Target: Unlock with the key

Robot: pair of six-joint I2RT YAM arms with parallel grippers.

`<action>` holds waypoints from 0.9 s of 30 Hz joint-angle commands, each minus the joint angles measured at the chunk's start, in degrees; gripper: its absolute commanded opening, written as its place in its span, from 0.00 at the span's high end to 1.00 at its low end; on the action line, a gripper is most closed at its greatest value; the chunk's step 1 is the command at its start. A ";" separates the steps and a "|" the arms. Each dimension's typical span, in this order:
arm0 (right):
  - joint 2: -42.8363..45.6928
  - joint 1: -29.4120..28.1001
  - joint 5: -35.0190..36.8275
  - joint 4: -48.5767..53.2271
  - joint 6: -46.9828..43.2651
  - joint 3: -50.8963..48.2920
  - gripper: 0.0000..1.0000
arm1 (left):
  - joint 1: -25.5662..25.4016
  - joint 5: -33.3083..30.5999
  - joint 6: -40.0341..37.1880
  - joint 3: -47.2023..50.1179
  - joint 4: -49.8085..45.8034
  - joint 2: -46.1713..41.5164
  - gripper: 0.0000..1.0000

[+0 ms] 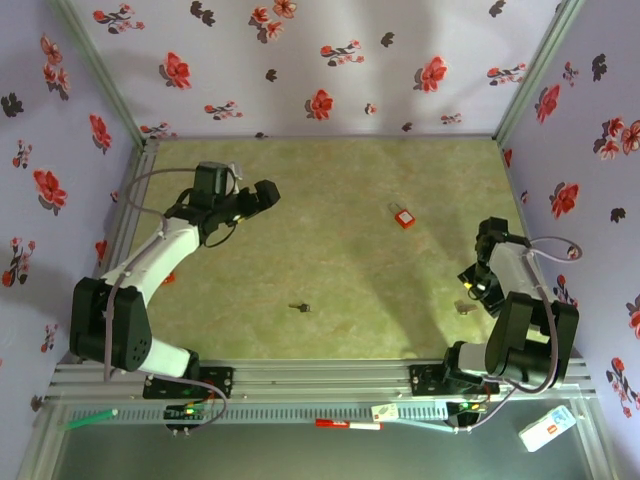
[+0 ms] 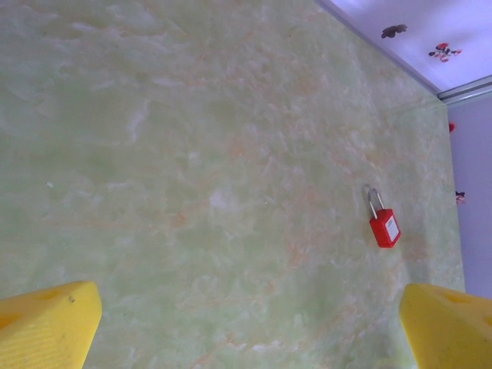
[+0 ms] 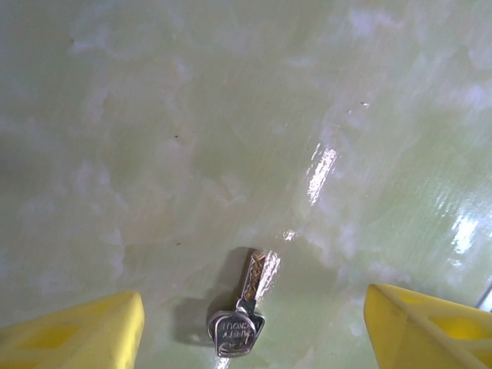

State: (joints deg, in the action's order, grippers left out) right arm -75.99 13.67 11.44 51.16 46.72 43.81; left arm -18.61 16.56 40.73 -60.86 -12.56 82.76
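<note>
Both my jaws stand apart over the green table (image 1: 340, 260), holding nothing.

My left gripper (image 2: 247, 315) hangs agape; the red padlock (image 2: 383, 225) lies flat ahead of it, toward its right finger, well apart. Small and dark, the key (image 1: 299, 307) lies between my two grippers, far from either. My right gripper (image 3: 254, 311) gapes too, and a grey-headed key (image 3: 235, 329) lies on the table between its yellow fingers (image 3: 430, 330), touching neither.
</note>
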 commanded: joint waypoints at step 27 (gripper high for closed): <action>-5.03 -0.31 -8.09 -4.31 2.57 -3.53 0.38 | 0.37 -3.29 6.45 -0.59 -0.14 3.52 0.02</action>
State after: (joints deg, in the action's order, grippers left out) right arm -81.60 13.63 4.38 45.87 47.86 41.25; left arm -18.48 14.11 46.46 -62.11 -13.65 86.43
